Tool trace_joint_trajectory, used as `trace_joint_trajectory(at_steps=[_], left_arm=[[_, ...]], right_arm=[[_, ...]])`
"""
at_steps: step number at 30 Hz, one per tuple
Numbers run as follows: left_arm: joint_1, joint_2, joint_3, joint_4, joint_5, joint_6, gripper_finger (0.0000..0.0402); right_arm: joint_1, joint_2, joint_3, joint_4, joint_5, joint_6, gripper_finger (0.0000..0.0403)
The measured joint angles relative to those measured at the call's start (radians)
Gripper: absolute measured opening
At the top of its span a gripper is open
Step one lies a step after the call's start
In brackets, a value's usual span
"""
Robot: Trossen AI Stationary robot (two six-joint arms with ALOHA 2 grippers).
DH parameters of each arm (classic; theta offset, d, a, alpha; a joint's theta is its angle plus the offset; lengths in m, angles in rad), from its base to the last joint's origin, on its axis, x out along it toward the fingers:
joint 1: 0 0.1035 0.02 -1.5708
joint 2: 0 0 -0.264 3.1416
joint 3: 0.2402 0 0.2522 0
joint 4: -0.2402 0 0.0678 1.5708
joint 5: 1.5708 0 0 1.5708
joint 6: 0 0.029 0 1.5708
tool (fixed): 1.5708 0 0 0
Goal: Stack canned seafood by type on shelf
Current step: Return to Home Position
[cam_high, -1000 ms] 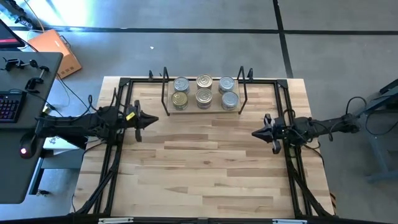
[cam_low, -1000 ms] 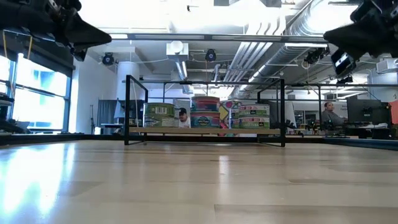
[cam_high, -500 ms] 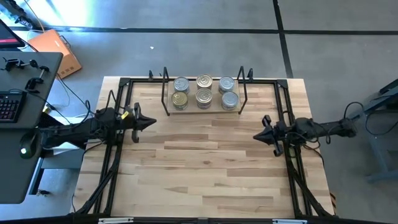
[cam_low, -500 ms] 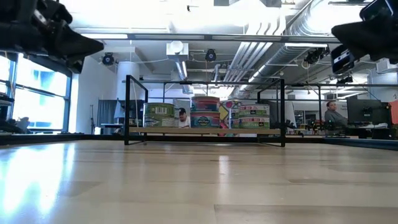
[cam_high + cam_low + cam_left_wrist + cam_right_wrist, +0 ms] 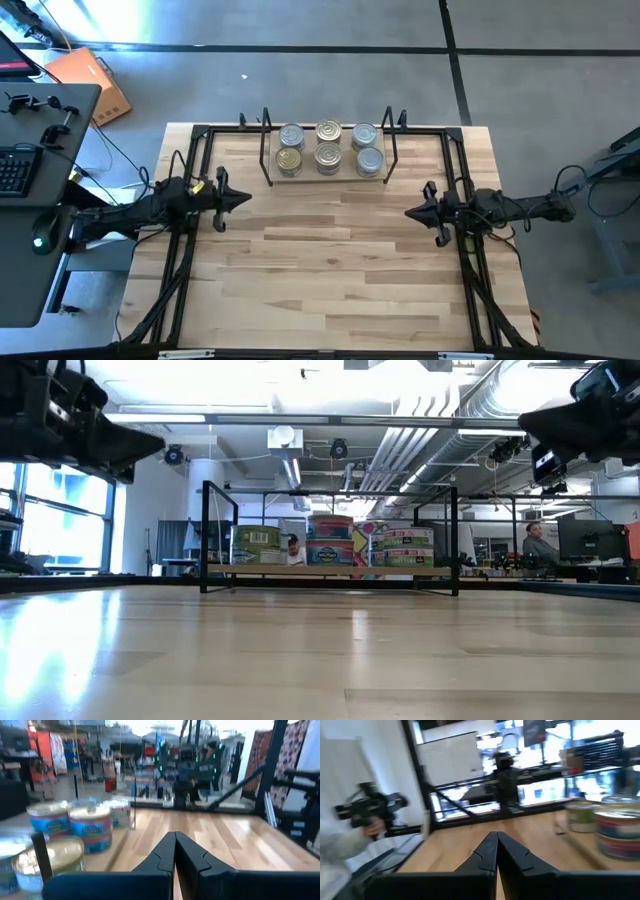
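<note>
Standing at the far edge of the light-wood plank tabletop [image 5: 330, 270], the low shelf [image 5: 330, 571] of pale board and thin black metal uprights carries every one of the squat round metal tins [image 5: 328, 156] in view. From above, six tin tops show on it in two rows of three, set close side by side. Five tops are silver-grey. The sixth, at the front left, is the gold-toned tin [image 5: 289, 160].

Seen level with the wood, the tins rise in three columns:
- a green-labelled stack [image 5: 257, 546] on the left
- a blue-banded stack [image 5: 330, 540] in the middle, whose top reaches highest in this view
- a green-and-blue-labelled stack [image 5: 405, 547] on the right

How many tins the rear row holds cannot be told.

The left hand [image 5: 243, 198] hovers over the tabletop's left side, nearer than the shelf and well apart from it, pointing toward the middle. Its two dark fingers [image 5: 160, 860] are pressed together and hold nothing.

The right hand [image 5: 408, 212] hovers over the right side, also well apart from the shelf, and faces the left hand across the planks. Its fingers [image 5: 482, 857] are likewise closed on nothing.

In the low view both arms hang high at the upper corners, above the wood.
</note>
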Motion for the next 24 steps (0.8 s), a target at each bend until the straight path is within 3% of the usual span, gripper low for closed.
trace_joint_trajectory(at_steps=[4, 24], left_arm=[[-0.005, 0.014, 0.0, -0.018, -0.008, -0.034, 0.0], [-0.004, 0.014, 0.0, -0.02, -0.01, -0.048, 0.0]], right_arm=[[0.0, 0.001, 0.0, -0.012, 0.069, 0.004, 0.0], [0.0, 0.001, 0.0, -0.016, 0.074, 0.0, 0.0]])
